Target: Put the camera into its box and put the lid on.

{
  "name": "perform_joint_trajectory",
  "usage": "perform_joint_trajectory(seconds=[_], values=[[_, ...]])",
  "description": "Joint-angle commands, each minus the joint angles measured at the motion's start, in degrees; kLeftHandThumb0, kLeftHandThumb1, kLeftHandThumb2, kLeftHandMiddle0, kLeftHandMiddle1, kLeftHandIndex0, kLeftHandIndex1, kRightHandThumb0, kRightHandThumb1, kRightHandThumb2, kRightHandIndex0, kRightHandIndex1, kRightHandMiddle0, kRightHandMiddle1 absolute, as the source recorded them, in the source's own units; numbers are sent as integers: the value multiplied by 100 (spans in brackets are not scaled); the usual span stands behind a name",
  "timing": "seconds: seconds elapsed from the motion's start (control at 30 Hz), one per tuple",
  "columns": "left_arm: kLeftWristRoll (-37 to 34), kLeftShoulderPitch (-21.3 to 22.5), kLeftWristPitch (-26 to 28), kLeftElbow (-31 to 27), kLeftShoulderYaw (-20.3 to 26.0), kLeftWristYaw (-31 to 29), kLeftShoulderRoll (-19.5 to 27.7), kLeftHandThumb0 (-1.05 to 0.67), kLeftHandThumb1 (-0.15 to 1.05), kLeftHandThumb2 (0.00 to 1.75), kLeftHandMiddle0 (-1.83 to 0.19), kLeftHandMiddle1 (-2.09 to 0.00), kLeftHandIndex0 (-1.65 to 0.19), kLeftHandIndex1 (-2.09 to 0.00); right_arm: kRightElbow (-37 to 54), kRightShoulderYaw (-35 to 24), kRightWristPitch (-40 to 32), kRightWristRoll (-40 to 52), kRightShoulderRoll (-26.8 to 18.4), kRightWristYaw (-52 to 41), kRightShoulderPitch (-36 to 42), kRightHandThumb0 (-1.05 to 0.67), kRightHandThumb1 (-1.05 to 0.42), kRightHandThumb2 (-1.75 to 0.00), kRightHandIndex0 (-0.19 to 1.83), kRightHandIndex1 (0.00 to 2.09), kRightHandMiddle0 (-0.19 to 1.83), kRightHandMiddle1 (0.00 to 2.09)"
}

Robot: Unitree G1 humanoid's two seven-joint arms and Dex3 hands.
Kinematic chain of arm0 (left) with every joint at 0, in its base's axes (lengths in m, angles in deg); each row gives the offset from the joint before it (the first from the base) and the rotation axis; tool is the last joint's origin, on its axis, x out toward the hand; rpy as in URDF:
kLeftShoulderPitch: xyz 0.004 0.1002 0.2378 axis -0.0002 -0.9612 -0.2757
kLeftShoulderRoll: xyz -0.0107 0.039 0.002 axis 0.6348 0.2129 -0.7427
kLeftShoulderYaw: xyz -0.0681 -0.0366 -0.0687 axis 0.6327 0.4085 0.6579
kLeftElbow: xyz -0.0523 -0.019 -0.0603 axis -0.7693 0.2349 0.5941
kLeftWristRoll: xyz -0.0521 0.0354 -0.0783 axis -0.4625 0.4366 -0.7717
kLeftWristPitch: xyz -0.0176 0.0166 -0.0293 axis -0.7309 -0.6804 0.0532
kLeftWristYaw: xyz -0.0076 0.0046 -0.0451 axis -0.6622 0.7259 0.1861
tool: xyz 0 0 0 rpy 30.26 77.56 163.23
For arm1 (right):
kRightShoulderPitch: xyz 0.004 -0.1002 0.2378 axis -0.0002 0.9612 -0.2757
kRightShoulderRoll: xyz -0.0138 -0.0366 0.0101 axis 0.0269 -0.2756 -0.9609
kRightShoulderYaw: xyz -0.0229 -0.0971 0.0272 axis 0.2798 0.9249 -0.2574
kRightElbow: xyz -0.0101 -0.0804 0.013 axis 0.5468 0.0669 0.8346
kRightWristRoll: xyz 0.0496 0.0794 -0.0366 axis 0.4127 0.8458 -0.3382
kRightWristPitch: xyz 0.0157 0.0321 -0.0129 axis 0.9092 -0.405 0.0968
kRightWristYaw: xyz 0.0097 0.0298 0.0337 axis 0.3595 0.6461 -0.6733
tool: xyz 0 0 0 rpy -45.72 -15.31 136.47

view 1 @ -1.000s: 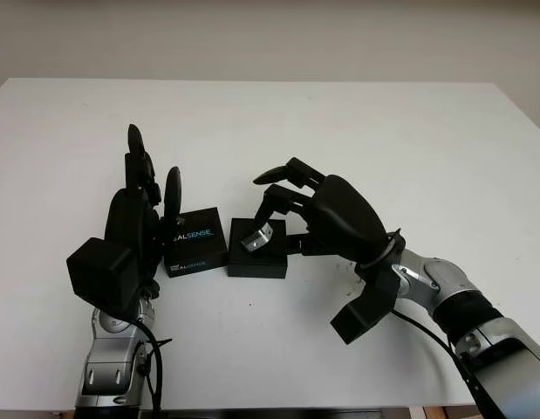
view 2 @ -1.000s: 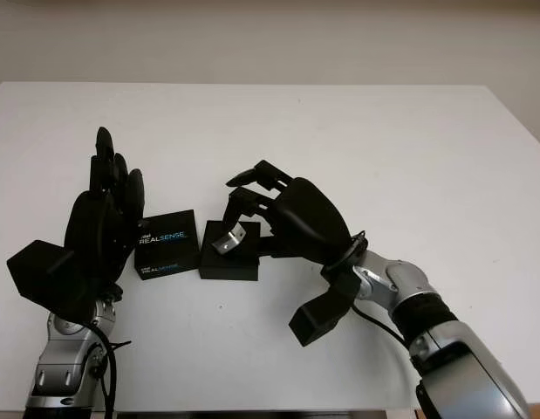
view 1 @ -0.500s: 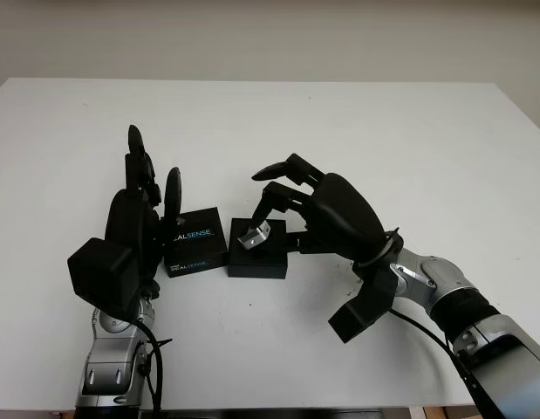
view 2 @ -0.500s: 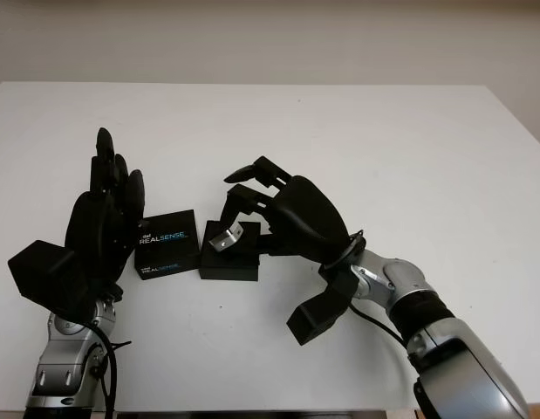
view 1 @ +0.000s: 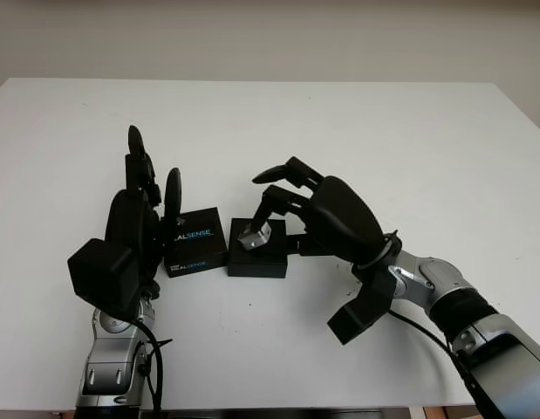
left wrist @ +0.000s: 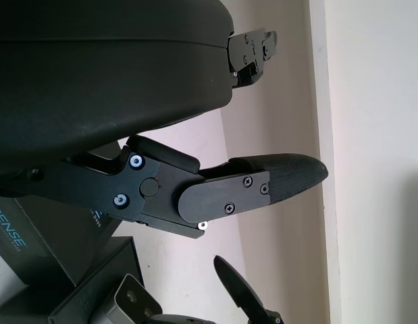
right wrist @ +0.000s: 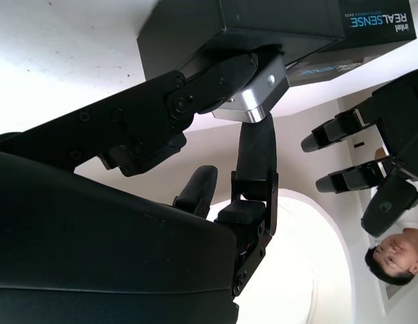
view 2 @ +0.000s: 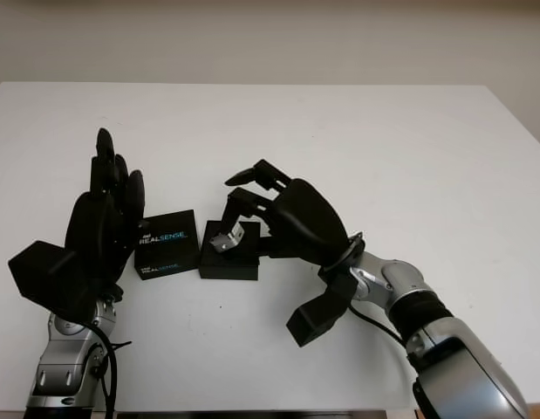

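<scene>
Over the open box near the middle of the white counter, the right hand pinched the small silver camera between its fingers, holding it tilted with its lower end at or just above the box's cavity. That grip from above, with the palm to the right of the box, seemed chosen so the camera could be lowered straight into the recess; whether it was already touching the insert could not be told.

Just beside the box, on its left, lay the black lid printed with the RealSense name, top face up, close enough to be picked up once the camera was seated. The left hand stood upright next to the lid's outer side, open and holding nothing, its fingers pointing up and away from the counter. Placed so, it looked ready to take the lid or steady it.

Judging by this, the task was partway: the camera was not yet released, and the lid was still off.
</scene>
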Motion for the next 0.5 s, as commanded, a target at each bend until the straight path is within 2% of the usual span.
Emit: perform_joint_trajectory(seconds=[0.0,0.47], values=[[26,13,-70,-2,-13,3,-9,-72,105,59,19,0,19,0,-20,28,-13,24,15,0,-132,-34,-87,-5,17,99,53,139],[38,21,-68,25,-46,60,-48,-73,105,58,19,0,19,0,-162,95,-22,20,57,-29,-176,-33,-88,-6,17,96,52,138]])
